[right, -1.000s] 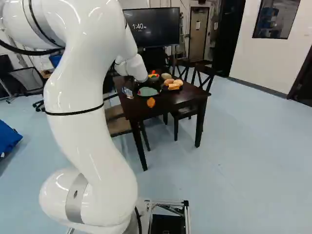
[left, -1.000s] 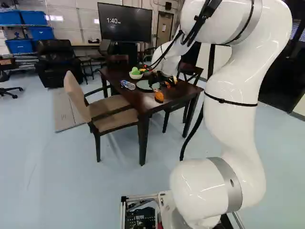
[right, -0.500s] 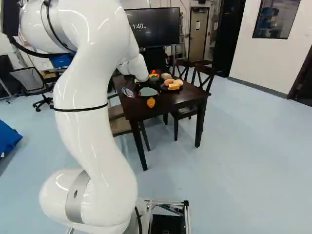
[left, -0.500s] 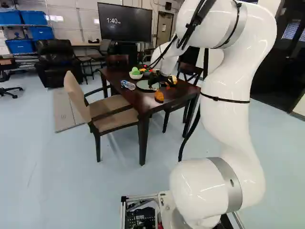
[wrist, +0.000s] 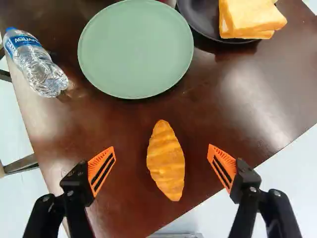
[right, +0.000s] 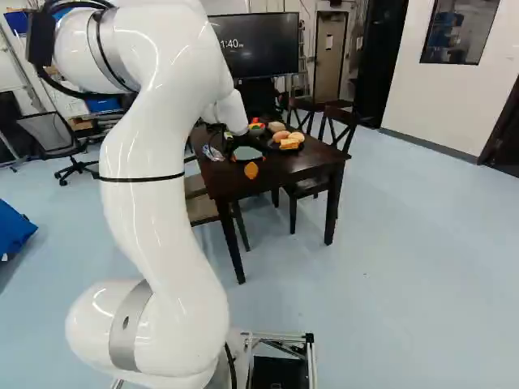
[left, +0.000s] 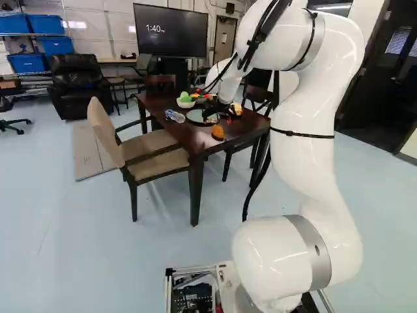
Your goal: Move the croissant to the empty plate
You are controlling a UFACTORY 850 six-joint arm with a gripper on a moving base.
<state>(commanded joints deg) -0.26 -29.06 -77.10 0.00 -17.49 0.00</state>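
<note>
The black two-fingered gripper (left: 219, 115) hangs wide open above the ridged, orange-brown croissant (wrist: 166, 161). A round, pale-green plate (wrist: 135, 48) lies ahead, near.

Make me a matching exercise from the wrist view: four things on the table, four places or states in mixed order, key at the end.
Things
1. Croissant
2. Green plate
3. Water bottle
4. Bread slices

Places and states
A. Lying on its side, with a blue cap
B. Stacked on the dark plate
C. On the table, seen between the open fingers of the gripper
D. Nothing on it

Right pairs: 1-C, 2-D, 3-A, 4-B
</note>
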